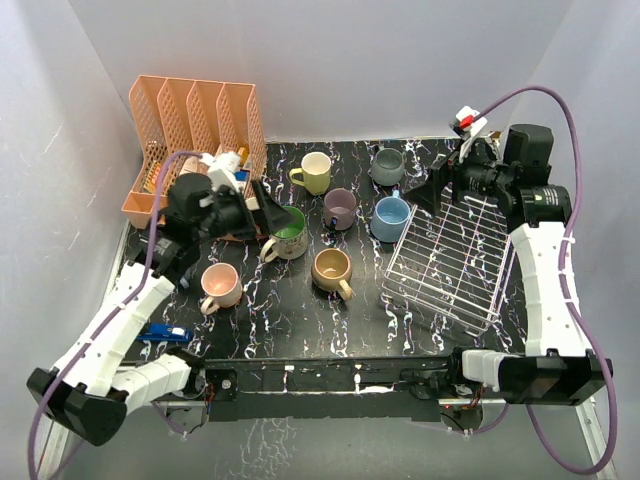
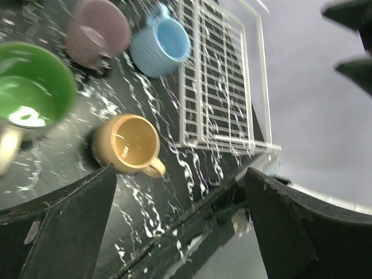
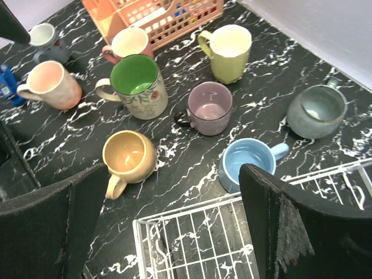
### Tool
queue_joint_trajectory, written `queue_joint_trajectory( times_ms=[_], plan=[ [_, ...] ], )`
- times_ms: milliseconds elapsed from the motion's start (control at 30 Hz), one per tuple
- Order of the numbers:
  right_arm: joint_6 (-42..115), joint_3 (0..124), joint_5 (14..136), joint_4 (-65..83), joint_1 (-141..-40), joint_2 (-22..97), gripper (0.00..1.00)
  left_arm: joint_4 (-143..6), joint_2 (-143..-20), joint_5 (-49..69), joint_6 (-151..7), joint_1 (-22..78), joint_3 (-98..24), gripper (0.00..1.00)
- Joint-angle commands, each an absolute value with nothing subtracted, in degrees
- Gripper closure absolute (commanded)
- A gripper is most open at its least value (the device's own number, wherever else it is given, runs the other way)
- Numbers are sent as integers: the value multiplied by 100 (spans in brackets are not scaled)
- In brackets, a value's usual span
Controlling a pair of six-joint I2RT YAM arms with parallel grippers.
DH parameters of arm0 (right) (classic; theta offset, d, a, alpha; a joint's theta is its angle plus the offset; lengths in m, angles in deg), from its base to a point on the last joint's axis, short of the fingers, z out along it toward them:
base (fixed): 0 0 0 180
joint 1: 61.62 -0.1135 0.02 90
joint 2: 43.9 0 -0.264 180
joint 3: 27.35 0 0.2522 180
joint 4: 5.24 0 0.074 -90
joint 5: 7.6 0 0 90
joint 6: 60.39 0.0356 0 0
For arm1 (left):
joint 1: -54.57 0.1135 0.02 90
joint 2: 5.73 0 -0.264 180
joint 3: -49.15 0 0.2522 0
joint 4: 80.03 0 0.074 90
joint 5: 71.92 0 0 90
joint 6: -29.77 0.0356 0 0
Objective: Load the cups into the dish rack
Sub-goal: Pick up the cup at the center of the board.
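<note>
Step in hand: the start of loading, as I judge it. The dish rack (image 1: pixel 445 262) holds no mug and neither pincer carries one, so this reads as an approach to a first pick.
Cups: all outside the rack, standing on the black marbled worktop (image 1: pixel 300 325) to its left. The light blue mug (image 1: pixel 390 218) is just beside the rack's far-left edge, and the tan mug (image 1: pixel 332 268) is near its left side.
Left pincer (image 2: pixel 180 177): wide, nothing between its fingers, hanging over the green-lined mug (image 1: pixel 288 233).
Left arm: reaches out from the near-left base with the elbow bent and the wrist just in front of the peach organizer (image 1: pixel 195 120).
Right pincer (image 3: pixel 173 171): wide and empty, at the rack's far corner, facing the mugs.
Right arm: rises along the rack's right side, then folds inward.
Next move: likely a descent onto one mug's rim, a firm close, a lift clear of its neighbours and a carry across to the rack.
</note>
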State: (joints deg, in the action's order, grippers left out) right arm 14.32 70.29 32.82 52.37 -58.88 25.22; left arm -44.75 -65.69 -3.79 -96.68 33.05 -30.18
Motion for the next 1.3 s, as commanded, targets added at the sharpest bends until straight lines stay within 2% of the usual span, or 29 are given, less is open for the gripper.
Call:
queue_joint_trajectory(
  times_ms=[0,200,367,533,700,800,933,1267],
  plan=[
    [608,7415,2684,5573,-5866,2897,2,-4355,-6701,457,-9695,2146,-3107,11],
    [104,7335,2863,5854,-5862,3169,2,-4571,-6657,925,-9990,1443,-2789,11],
    [44,6768,2570,5698,-5861,2905,2,-5130,-6267,1042,-10246,1253,-2093,15],
    [-93,6622,2251,5772,-5857,2594,2,-5146,-6401,1264,-10884,788,-2038,20],
    [13,6375,1867,5522,-5860,2407,1,-4215,-7200,2679,-11083,-367,-2576,20],
    [288,6017,1806,5103,-5859,2218,2,-3533,-7621,3427,-11232,-723,-2871,21],
    [558,5666,1653,4636,-5859,2100,2,-2950,-7994,4056,-11427,-775,-3078,26],
    [882,4966,1373,3821,-5870,2058,2,-2582,-9013,5408,-12159,-750,-3760,35]
  ],
)
